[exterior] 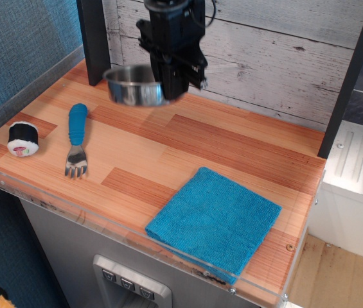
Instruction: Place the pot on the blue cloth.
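No brand, label or readable writing shows anywhere; nearest the camera, below the counter's front lip, sits a grey panel with three small buttons [128,283], unmarked as far as can be told; on the wood-grain counter [168,154] the blue cloth [214,221] lies flat near the front right edge, one corner just reaching the clear acrylic rim; well to the left rest a fork with a blue handle [76,142], tines toward the front, and beyond it at the left edge a small black-and-white sushi-roll toy [23,139]; farther back, above the counter's rear left part, the black gripper [176,80] is clamped on the right rim of the pot [134,86], which hangs clear of the wood, well apart from the cloth; behind stands a whitewashed plank wall [277,51].
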Tool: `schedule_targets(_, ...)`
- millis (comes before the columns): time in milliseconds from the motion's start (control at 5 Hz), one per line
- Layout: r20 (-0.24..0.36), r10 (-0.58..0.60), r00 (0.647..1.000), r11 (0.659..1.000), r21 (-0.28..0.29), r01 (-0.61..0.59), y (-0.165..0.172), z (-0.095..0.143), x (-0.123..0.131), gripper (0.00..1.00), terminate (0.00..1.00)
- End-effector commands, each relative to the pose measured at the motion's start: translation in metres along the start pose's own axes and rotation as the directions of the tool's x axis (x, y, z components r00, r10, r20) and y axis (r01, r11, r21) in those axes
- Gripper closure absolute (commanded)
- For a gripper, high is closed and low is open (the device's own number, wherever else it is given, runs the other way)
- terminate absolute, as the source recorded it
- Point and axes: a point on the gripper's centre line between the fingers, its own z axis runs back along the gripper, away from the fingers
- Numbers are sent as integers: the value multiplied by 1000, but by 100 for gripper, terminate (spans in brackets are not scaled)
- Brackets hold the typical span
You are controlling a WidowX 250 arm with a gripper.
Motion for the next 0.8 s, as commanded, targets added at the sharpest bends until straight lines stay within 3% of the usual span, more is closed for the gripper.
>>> schedule_targets(0, 59, -113, 992, 994, 1, 113, -41, 23, -26, 100, 0)
schedule_targets(600, 77, -285, 955, 958, -2, 286, -114, 18, -47, 100, 0)
